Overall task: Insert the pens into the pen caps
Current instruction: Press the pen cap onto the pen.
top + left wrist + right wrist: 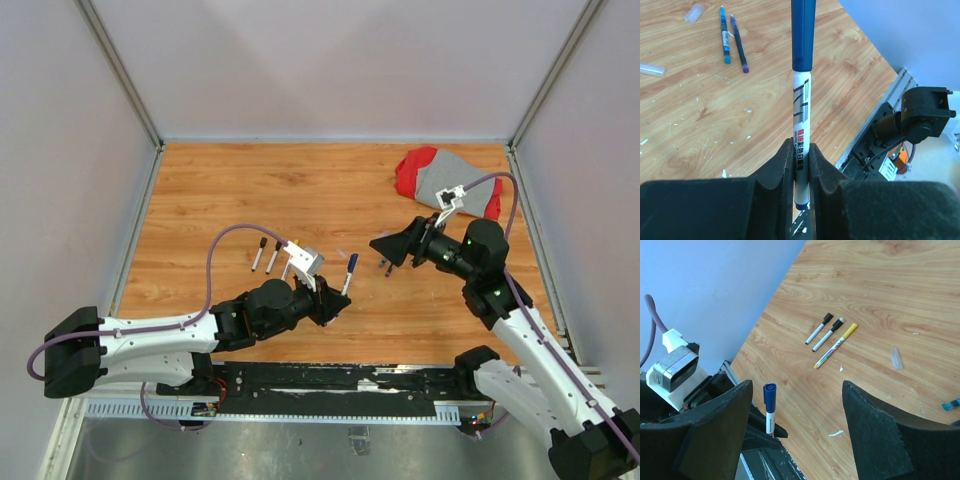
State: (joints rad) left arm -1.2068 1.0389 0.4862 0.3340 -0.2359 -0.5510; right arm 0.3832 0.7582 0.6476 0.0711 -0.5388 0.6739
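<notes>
Left end effector (pixel 801 150) is nearly closed, clamped on the lower barrel of a white pen (pixel 801 115). The pen stands straight up out of the fingers, likely held so the top end is free for mating. A blue cap (pixel 803 30) already sits on that top end and looks seated.

Right end effector (pixel 796 385) is wide open and holds nothing. It hovers above the held pen and off to one side, which reads as the capping hand with its grip let go.

Ahead of the left end effector and to its left, two thin pens (pixel 732 37), teal and purple, lie flat on the table (pixel 840 75) with a clear cap (pixel 694 12) beside them.

Beyond the right end effector, three loose pens (pixel 829 335) lie side by side, well apart from it, probably next in the queue.
</notes>
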